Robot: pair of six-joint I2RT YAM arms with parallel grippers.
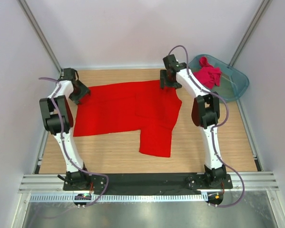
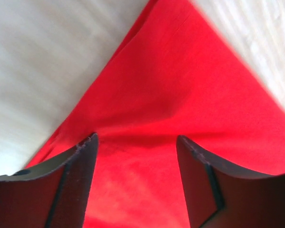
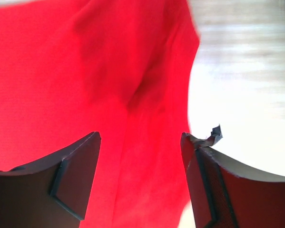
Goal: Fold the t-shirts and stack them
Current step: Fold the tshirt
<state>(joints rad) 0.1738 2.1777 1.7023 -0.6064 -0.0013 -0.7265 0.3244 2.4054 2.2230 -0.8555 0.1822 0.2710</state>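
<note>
Now stretched out at far corners of red t-shirt [image 1: 123,111], flat on table [image 1: 109,156].
Gripping nothing with left claw [image 2: 137,142] or right claw [image 3: 141,137], both spread wide over cloth; plus crimson t-shirt [image 1: 209,75] bunched in tub [image 1: 237,85].

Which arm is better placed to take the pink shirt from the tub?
Probably right: the right hand is over the red shirt's corner nearest the tub holding the pink shirt; the left hand is far across.

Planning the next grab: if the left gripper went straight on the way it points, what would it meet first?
The red t-shirt, near its corner: cloth fills the view ahead of the open left gripper, with the wooden table presumably beneath it. How far off is unclear.
</note>
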